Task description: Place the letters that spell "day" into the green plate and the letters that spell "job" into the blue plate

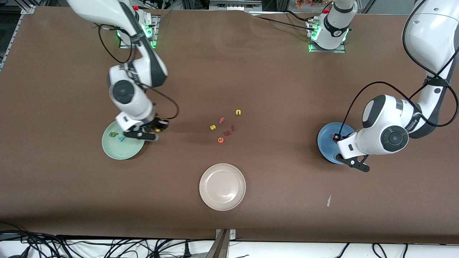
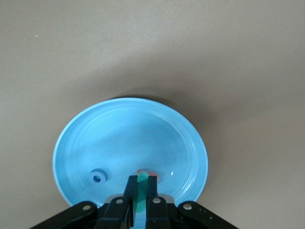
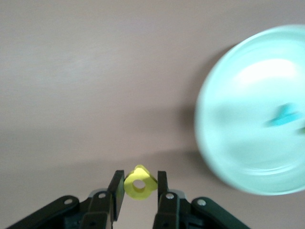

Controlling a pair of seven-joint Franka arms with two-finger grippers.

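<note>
1. The brown table (image 1: 251, 71) carries everything. The right arm bends down from its base, wrist tipped over the table just beside the green plate's rim; the left arm folds low, its wrist over the blue plate.
2. The round pale mint-green plate (image 1: 125, 150) lies at the right arm's end, the round medium-blue plate (image 1: 328, 138) at the left arm's end, and a round beige plate (image 1: 222, 186) at six o'clock of the loose letters.
3. The right gripper (image 3: 138, 183) is clamped on a yellow foam letter with a round bowl (image 3: 139, 182). The left gripper (image 2: 141, 183) is closed on a teal foam hook letter (image 2: 141, 191) over the blue plate.
4. In the green plate lie an olive-green letter (image 1: 113, 134) and a teal y-shape (image 1: 122, 138). In the blue plate lie a blue ring letter (image 2: 97, 177) and a pink-salmon letter (image 2: 145, 172), mostly hidden.
5. Mid-table sit loose small letters (image 1: 225, 126), yellow, pink and orange.
</note>
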